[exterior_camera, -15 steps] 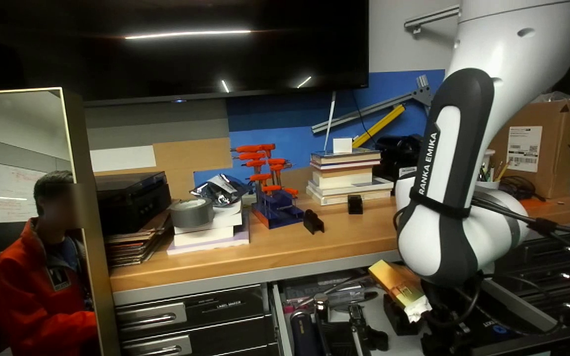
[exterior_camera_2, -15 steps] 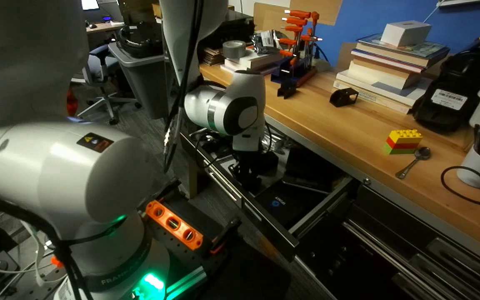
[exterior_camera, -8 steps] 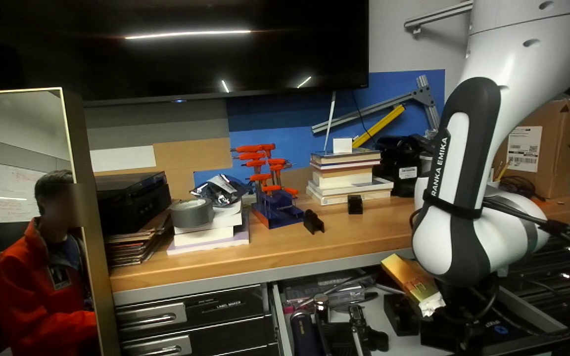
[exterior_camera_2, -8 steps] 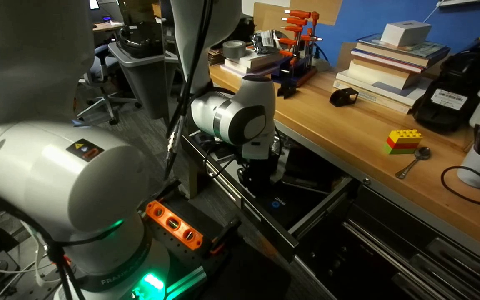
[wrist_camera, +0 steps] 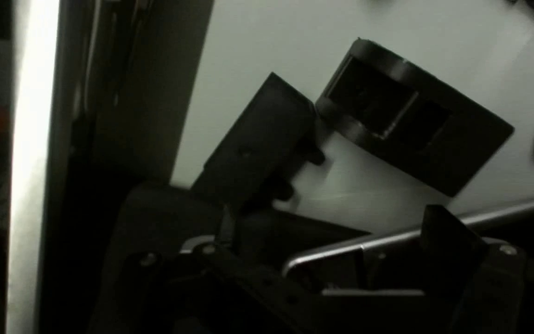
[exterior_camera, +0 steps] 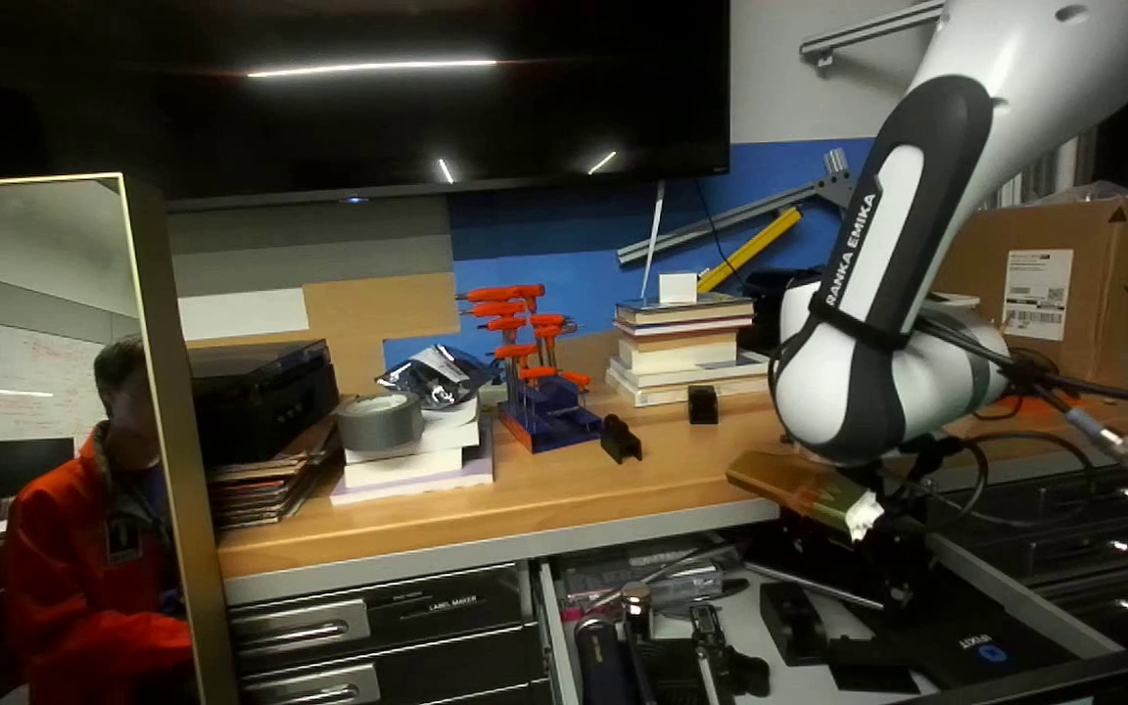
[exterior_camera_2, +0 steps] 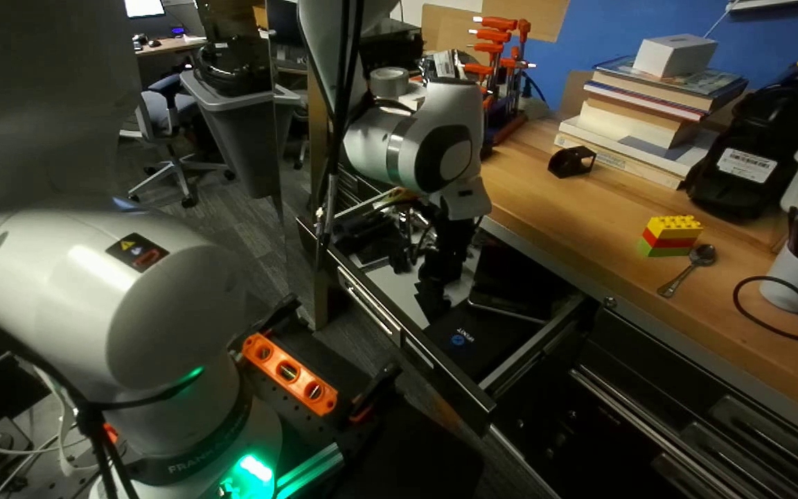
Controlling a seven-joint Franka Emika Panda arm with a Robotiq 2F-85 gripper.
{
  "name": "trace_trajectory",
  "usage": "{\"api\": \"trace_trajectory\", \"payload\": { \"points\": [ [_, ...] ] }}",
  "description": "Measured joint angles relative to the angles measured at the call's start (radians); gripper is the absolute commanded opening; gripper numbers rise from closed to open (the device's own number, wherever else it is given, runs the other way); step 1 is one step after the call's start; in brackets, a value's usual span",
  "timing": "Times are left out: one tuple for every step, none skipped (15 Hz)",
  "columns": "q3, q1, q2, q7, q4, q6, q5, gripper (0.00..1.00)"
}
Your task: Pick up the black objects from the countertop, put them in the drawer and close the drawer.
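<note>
Your hand (wrist_camera: 332, 220) is wide and empty; both black pieces (exterior_camera: 620, 440) on the table (exterior_camera: 701, 462) lie above and beyond it.

Streaks of light were mirrored in the screen (exterior_camera: 329, 113); green glare was thrown by the arm's base light (exterior_camera_2: 255, 468); the wrist view was dimly lit, softly blurred.

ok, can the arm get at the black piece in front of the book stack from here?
Probably yes, with a lift first: the gripper is open over the drawer, and nothing visible covers the black piece. The book stack behind it may limit approach from there.
</note>
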Motion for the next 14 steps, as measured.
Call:
{"api": "trace_trajectory", "payload": {
  "points": [
    [0.002,-0.014,-0.024,-0.044,0.029,-0.061,-0.022,1.00],
    [0.007,-0.032,-0.049,-0.090,0.060,-0.124,-0.041,1.00],
    [0.016,-0.052,-0.074,-0.140,0.092,-0.184,-0.054,1.00],
    [0.029,-0.075,-0.097,-0.196,0.124,-0.237,-0.063,1.00],
    [0.046,-0.098,-0.116,-0.261,0.156,-0.281,-0.064,1.00],
    [0.064,-0.120,-0.128,-0.326,0.189,-0.314,-0.064,1.00],
    [0.082,-0.140,-0.132,-0.389,0.223,-0.339,-0.062,1.00],
    [0.098,-0.156,-0.129,-0.451,0.255,-0.354,-0.058,1.00],
    [0.114,-0.170,-0.119,-0.515,0.289,-0.360,-0.051,1.00],
    [0.127,-0.182,-0.102,-0.580,0.323,-0.360,-0.039,1.00],
    [0.139,-0.193,-0.078,-0.649,0.361,-0.360,-0.020,1.00],
    [0.150,-0.204,-0.046,-0.719,0.403,-0.358,0.003,1.00],
    [0.160,-0.214,-0.009,-0.791,0.447,-0.358,0.027,1.00],
    [0.169,-0.224,0.031,-0.862,0.495,-0.358,0.051,1.00]
  ]
}}
